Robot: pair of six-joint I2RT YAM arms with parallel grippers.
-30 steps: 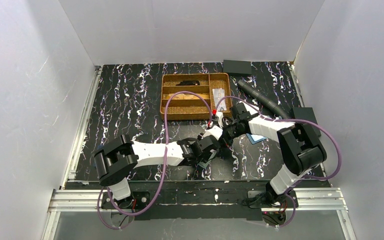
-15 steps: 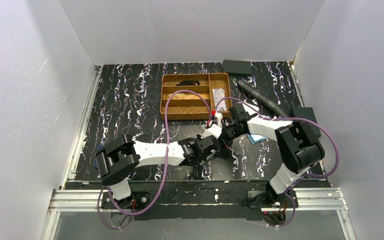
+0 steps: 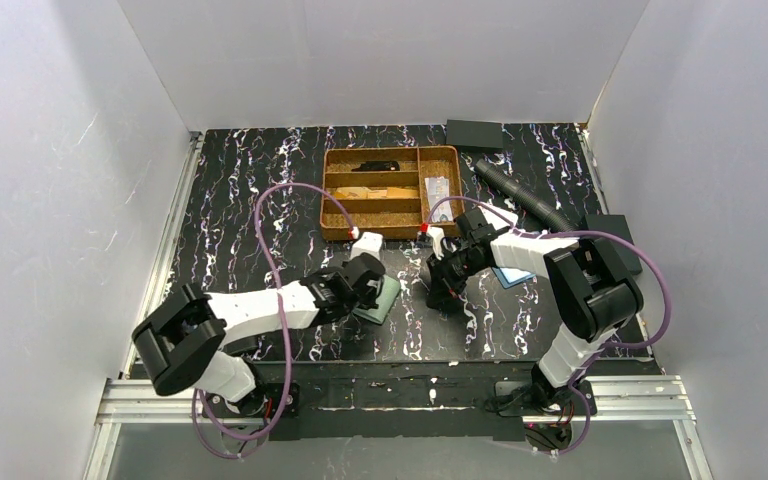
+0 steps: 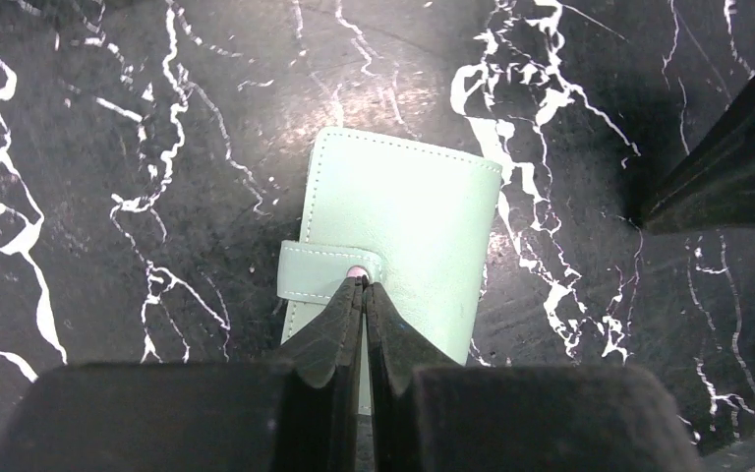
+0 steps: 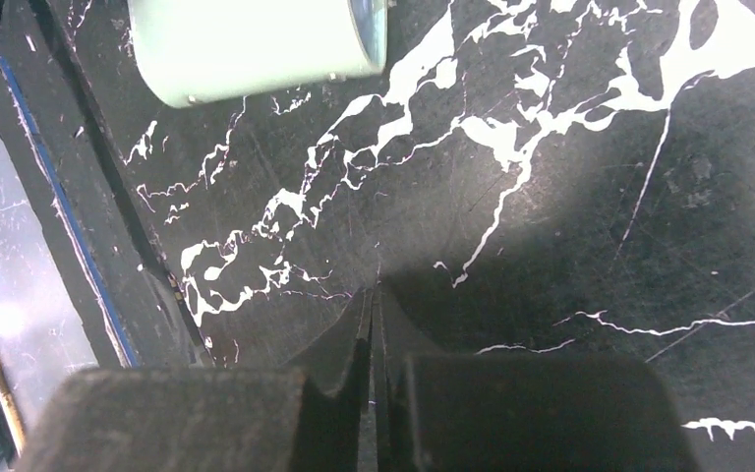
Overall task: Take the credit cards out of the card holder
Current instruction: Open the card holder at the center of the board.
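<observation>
Card holder [image 4: 403, 221] lies closed on the worktop [image 4: 108, 147], no credit cards out. Left claw [image 4: 364, 287] pressed together at its tab [image 4: 317, 273], perhaps touching; right claw [image 5: 374, 295] pressed together, empty.

card holder [image 4: 403, 226]: matt stitched leather-look | table [image 4: 108, 147]: glossy black marbled

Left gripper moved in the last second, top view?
Yes. The left gripper shifted left, from below the tray's right half to below its left half, tips now at the card holder.
</observation>
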